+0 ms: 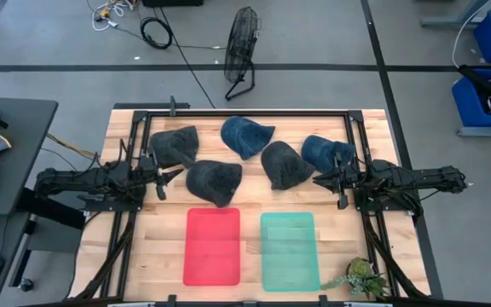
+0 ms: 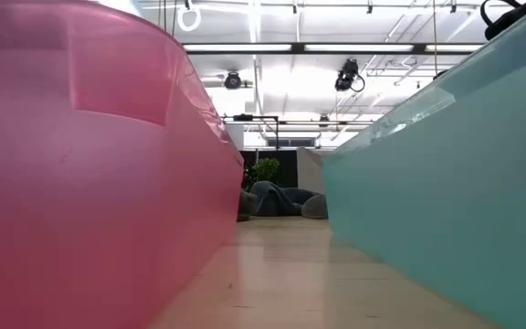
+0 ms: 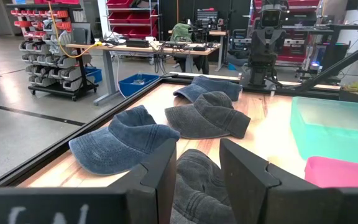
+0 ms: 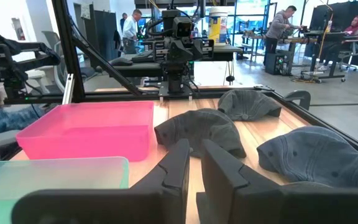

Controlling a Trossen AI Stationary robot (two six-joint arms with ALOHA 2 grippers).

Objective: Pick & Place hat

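Five caps lie across the far half of the wooden table (image 1: 331, 260). A red tray (image 1: 212, 246) and a green tray (image 1: 289, 251) sit side by side nearer. The left gripper (image 1: 162, 181) and right gripper (image 1: 337, 189) flank the caps.

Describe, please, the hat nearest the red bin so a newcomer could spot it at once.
On the wooden table, find the red bin. Just beyond its far edge lies a dark grey hat. It alone nearly touches the bin; the other four hats lie farther back.

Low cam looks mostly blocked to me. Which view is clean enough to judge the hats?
Low view: the pink bin and green bin fill the frame, blurred, under ceiling-light glare; hats show only as a small far patch. High view: even light, all five hats clear. Use that.
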